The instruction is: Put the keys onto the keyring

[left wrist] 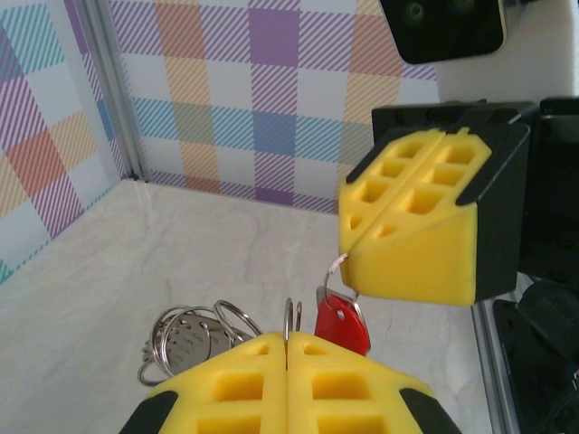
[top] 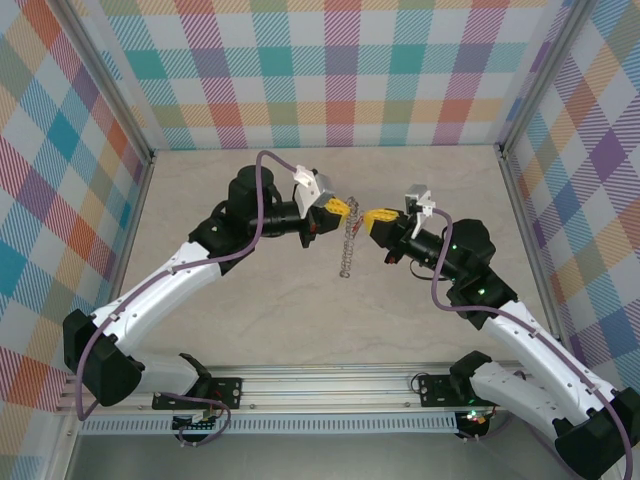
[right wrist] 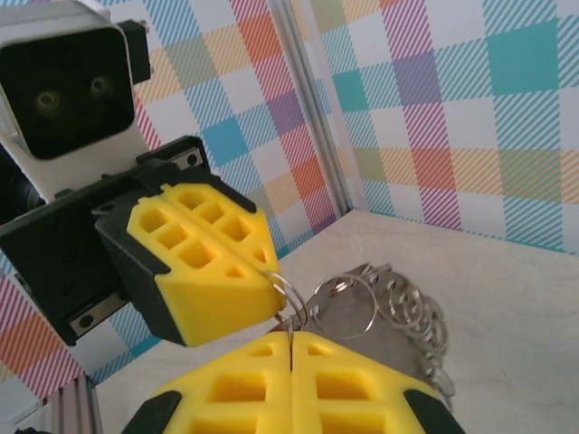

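Both claws are clenching mid-air: left claw is pinching the ring, right claw the red key by its loop, just beside. Ring is dangling light, floppy and likely slippery; gripping its stiff wire looks safest.

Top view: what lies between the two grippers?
The keyring hangs bunched between left gripper and right gripper; the left wrist view shows the red key there too.

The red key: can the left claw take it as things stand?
Probably not: the left claw is shut on the keyring, so it has no free grip, though the red key hangs close beside it, under the right claw.
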`<state>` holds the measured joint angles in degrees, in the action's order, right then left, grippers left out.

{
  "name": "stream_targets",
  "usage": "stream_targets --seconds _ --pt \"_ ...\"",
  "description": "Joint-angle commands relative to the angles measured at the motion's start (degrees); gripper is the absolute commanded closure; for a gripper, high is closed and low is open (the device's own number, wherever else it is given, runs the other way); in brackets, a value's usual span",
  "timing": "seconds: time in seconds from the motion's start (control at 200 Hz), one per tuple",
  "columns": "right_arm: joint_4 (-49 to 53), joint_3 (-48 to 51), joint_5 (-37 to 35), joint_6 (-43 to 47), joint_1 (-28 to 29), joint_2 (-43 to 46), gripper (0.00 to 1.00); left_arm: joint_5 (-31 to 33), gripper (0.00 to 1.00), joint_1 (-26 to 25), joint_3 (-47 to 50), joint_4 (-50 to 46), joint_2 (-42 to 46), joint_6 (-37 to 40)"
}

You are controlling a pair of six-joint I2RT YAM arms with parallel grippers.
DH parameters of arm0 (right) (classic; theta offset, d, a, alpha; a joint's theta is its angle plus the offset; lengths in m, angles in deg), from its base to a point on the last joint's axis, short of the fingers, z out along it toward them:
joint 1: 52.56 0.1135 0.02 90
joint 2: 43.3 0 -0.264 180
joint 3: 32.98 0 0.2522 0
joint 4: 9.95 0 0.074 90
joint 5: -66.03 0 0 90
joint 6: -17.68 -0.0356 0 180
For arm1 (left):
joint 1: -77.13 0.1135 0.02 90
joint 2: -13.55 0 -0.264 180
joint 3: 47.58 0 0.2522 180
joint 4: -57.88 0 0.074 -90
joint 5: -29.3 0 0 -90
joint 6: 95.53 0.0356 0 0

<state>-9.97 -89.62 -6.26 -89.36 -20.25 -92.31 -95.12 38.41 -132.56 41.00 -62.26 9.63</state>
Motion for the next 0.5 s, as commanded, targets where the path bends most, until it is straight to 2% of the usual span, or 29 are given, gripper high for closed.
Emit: stream_targets --seconds 0.0,0.495 --pt "-2.2 -1.6 2.3 1.3 -0.2 0.4 1.00 0.1 1.00 -0.9 -3.0 0.8 0.1 1.8" --pt "-3.6 -3.4 2.2 1.5 -0.3 -0.4 1.00 -1.8 1.00 -1.8 -5.4 -2.5 -1.6 3.0"
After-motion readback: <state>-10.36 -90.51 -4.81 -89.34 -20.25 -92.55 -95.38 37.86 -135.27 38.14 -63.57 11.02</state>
